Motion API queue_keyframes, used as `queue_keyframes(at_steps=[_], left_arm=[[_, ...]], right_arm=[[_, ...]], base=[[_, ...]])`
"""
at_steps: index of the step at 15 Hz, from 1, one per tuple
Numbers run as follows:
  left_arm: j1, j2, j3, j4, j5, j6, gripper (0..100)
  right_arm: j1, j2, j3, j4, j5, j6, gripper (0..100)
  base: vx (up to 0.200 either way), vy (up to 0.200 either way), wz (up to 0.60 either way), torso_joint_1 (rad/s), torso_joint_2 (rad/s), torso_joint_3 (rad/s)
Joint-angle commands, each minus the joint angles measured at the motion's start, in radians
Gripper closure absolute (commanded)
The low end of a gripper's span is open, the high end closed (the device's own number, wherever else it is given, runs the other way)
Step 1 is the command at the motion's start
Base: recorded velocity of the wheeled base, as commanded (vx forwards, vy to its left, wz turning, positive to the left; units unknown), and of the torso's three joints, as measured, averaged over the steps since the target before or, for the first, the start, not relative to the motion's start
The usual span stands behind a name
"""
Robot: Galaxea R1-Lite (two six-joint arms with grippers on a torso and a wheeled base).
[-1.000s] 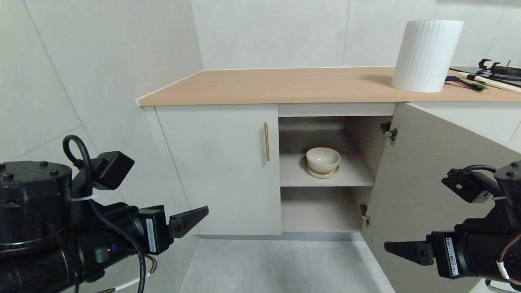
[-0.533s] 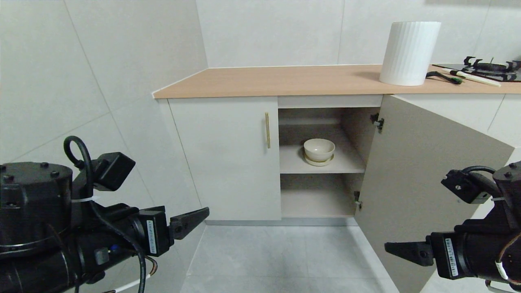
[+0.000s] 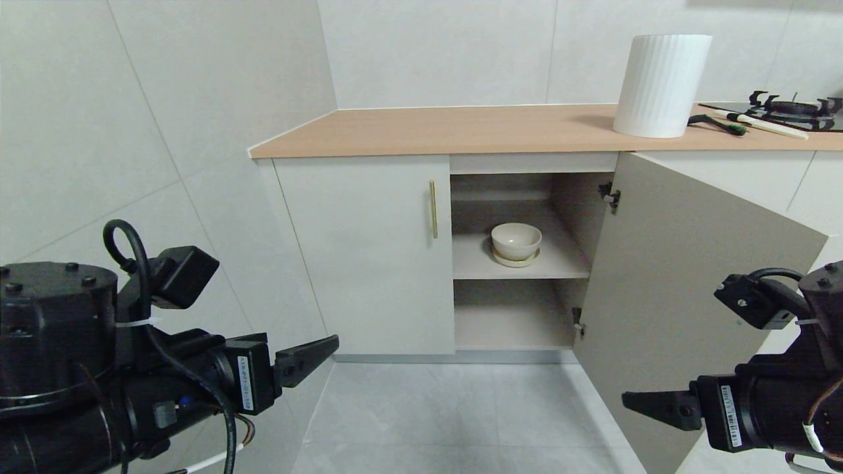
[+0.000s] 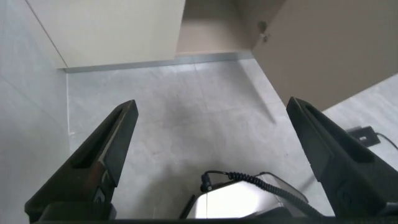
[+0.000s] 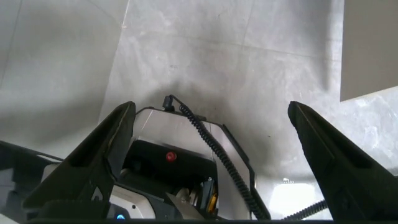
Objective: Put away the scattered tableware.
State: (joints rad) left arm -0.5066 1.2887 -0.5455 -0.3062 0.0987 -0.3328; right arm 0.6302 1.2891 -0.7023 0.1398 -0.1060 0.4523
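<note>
A cream bowl (image 3: 516, 239) sits on a small plate (image 3: 515, 262) on the upper shelf (image 3: 568, 266) of the floor cabinet, whose right door (image 3: 678, 283) stands wide open. My left gripper (image 3: 316, 352) hangs low at the left, well short of the cabinet and over the floor. In its wrist view the left gripper (image 4: 211, 112) is open and holds nothing. My right gripper (image 3: 642, 403) is low at the right, in front of the open door. The right wrist view shows this gripper (image 5: 211, 112) open and bare too.
The cabinet's left door is closed and has a gold handle (image 3: 433, 209). On the wooden countertop (image 3: 428, 128) stands a tall white ribbed container (image 3: 660, 85), with utensils (image 3: 757, 123) and a hob (image 3: 790, 105) beyond. A tiled wall closes the left side. Grey floor (image 3: 448, 415) lies before the cabinet.
The whole head picture has shifted: the cabinet now looks smaller and farther, so the camera has backed away. Bowl, door and both grippers keep their state.
</note>
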Motion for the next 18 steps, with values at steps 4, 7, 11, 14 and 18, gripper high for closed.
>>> queue_keyframes(at_steps=[4, 7, 11, 14, 18], left_arm=[[-0.001, 0.003, 0.003, 0.001, 0.003, 0.012, 0], [-0.001, 0.001, 0.003, 0.001, 0.004, 0.017, 0], [-0.001, 0.003, 0.003, 0.001, 0.004, 0.017, 0], [-0.001, 0.003, 0.003, 0.001, 0.004, 0.015, 0], [-0.001, 0.003, 0.004, 0.001, 0.003, 0.017, 0]], right_arm=[[-0.001, -0.001, -0.005, 0.017, 0.0, 0.0, 0], [-0.004, 0.004, -0.019, 0.078, 0.0, -0.001, 0], [-0.01, 0.006, -0.019, 0.136, -0.012, -0.041, 0], [-0.015, 0.035, -0.019, 0.159, -0.077, -0.052, 0], [-0.139, 0.084, -0.019, 0.175, -0.23, -0.103, 0]], base=[[0.0, -0.1, 0.0, -0.001, 0.0, 0.001], [0.0, -0.2, 0.0, 0.004, 0.0, -0.001], [0.0, -0.2, 0.0, -0.001, 0.0, 0.001], [0.0, -0.2, 0.0, 0.001, 0.0, 0.001], [0.0, -0.1, 0.0, 0.001, 0.0, 0.0]])
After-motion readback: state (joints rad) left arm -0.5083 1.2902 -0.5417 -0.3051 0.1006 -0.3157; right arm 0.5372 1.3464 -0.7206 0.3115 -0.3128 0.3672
